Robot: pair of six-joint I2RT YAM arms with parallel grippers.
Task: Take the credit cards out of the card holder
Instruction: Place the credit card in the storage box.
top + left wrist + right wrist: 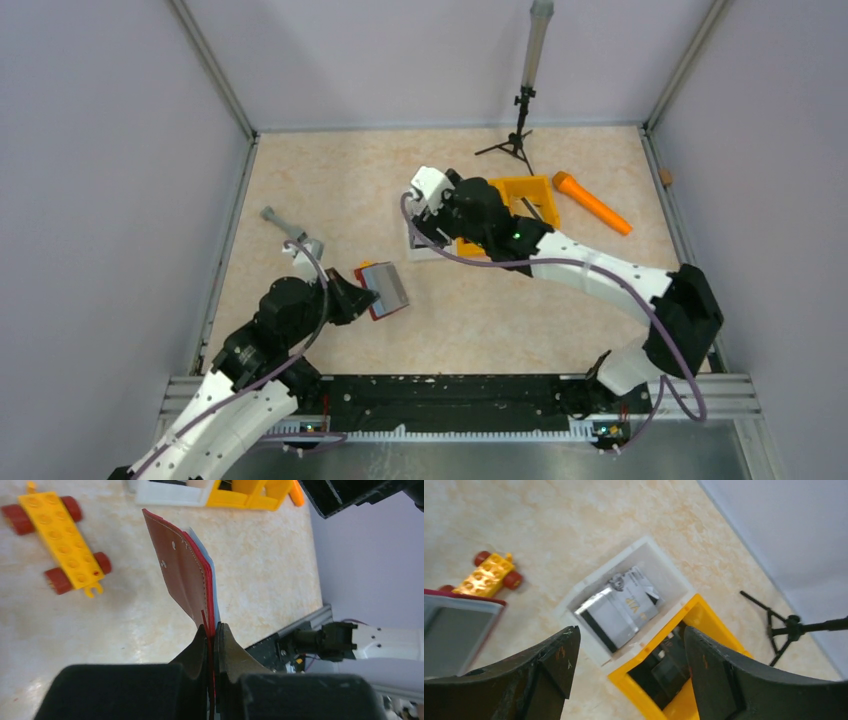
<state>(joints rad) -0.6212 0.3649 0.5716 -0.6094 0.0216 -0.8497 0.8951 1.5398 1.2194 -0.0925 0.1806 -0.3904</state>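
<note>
On the table, from above: we list the card holder (386, 290), lifted at one edge by the left gripper (352, 296), presumably to present its pockets.

Left wrist: jaws pinched tight on its maroon flap, steadying it upright.

Right wrist: right gripper (630, 636) spread wide, empty, above the credit cards (621, 607) lying in the white tray (644, 547), evidently our collecting place.

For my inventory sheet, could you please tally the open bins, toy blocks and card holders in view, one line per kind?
bins: 3 (white bin, two yellow bins)
toy block: 1
card holder: 1
total: 5
</note>
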